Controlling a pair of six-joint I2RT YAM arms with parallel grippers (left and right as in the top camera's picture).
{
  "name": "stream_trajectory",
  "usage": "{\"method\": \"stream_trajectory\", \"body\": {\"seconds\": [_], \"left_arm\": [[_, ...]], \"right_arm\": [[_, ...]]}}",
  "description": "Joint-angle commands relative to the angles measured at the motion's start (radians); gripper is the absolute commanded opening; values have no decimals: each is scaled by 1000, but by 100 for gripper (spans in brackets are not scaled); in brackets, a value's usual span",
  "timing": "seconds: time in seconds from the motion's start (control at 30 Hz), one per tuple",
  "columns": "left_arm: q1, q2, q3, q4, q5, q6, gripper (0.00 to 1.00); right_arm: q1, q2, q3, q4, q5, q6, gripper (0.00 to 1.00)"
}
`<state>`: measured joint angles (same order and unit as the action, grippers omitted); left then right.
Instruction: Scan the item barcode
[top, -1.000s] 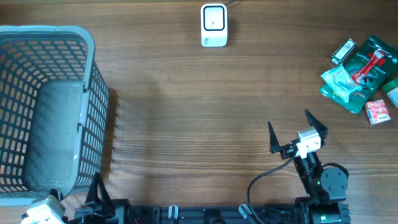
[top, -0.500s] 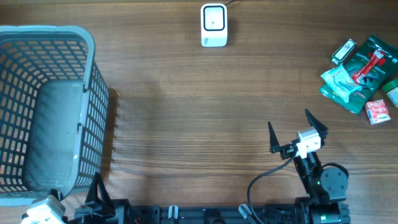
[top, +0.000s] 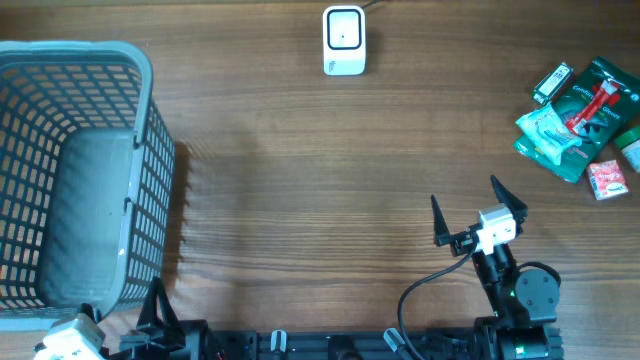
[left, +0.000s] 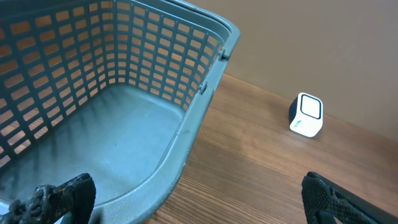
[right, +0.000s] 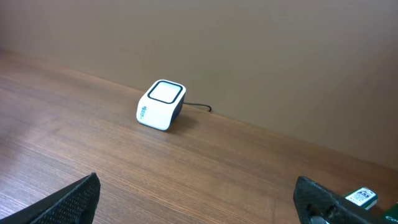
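Nothing has moved since the earlier frames; both arms sit parked at my near edge of the table (top: 300, 210), same pose as a second ago.

Right gripper (top: 463, 192): near-right part of the table, jaws spread wide, gripping nothing. In its wrist view I see wood grain, the white scanner and the wall behind it between the two dark fingers (right: 78, 199).

Left gripper (left: 194, 186): high at the near-left corner, just beside the grey basket (top: 150, 120). Jaws wide apart too, nothing in them. Overhead it is mostly cut off by the frame edge.

Items to scan: a small cluster at the far-right edge of the table, well apart from the right gripper and untouched.
- green package (top: 607, 85) with a red piece on its face
- teal pouch (top: 548, 130) lying partly over it
- white-and-black pack (top: 552, 83) just to its left
- red-and-white packet (top: 608, 180) nearest to me

I cannot make out a barcode on any of them.

Scanner (top: 344, 40): white, at the far middle of the table, window facing up and slightly toward me, thin cable (right: 198, 106) trailing off behind it. It stands well apart from the items and from both grippers.
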<state>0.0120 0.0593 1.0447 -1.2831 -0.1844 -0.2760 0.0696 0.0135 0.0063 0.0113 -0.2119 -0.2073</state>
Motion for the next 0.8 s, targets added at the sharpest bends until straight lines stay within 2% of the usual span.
{"method": "stream_trajectory", "body": {"seconds": [0.0,0.57,0.67,0.77], "left_arm": [[-4,-7,1,3,5,-1,100],[-4,-7,0,18,4,-1,100],[-4,-6,-3,204,32,0,100],[-4,-6,-74,397,40,64,100]], "right_arm": [[4,-9,-1,3,12,-10,100],[4,-9,-1,3,12,-10,100],[4,-9,-1,3,12,-11,100],[4,-9,-1,3,12,-10,100]]}}
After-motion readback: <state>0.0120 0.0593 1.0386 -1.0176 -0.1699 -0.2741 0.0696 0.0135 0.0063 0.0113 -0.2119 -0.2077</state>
